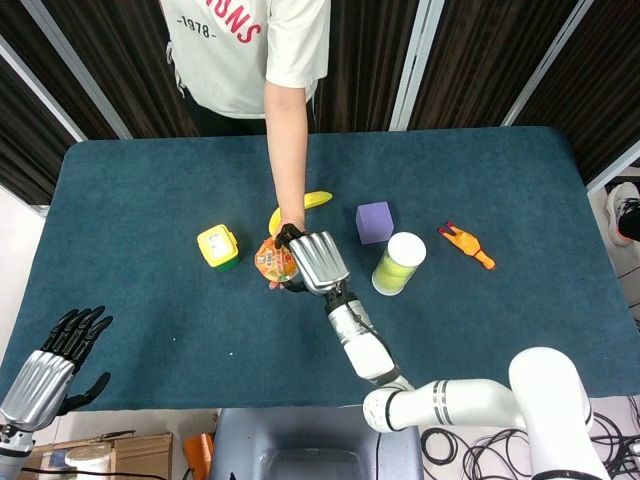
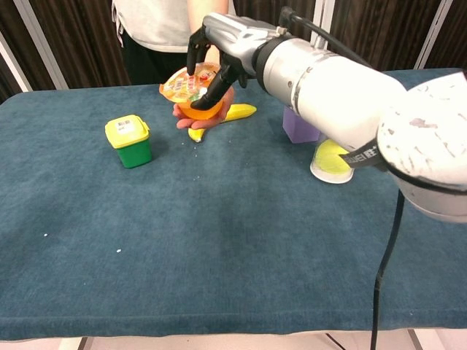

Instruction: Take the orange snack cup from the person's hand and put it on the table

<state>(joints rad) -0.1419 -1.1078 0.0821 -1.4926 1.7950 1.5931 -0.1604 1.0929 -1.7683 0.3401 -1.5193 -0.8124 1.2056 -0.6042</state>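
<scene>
The orange snack cup [image 1: 268, 262] [image 2: 191, 87] lies tilted on the person's upturned palm [image 2: 203, 117] above the middle of the table. My right hand [image 1: 315, 260] [image 2: 219, 44] reaches over it from the right. Its fingers curl over the cup's printed lid and the thumb presses its side, so it grips the cup while the palm stays under it. My left hand [image 1: 50, 365] hangs off the table's near left corner, fingers apart, holding nothing.
A banana [image 1: 318, 199] [image 2: 237, 111] lies just behind the palm. A yellow-lidded green box [image 1: 218, 246] [image 2: 128, 140] stands to the left. On the right are a purple cube [image 1: 374, 221], a clear cup of tennis balls [image 1: 400, 263] [image 2: 332, 160] and a rubber chicken [image 1: 466, 245].
</scene>
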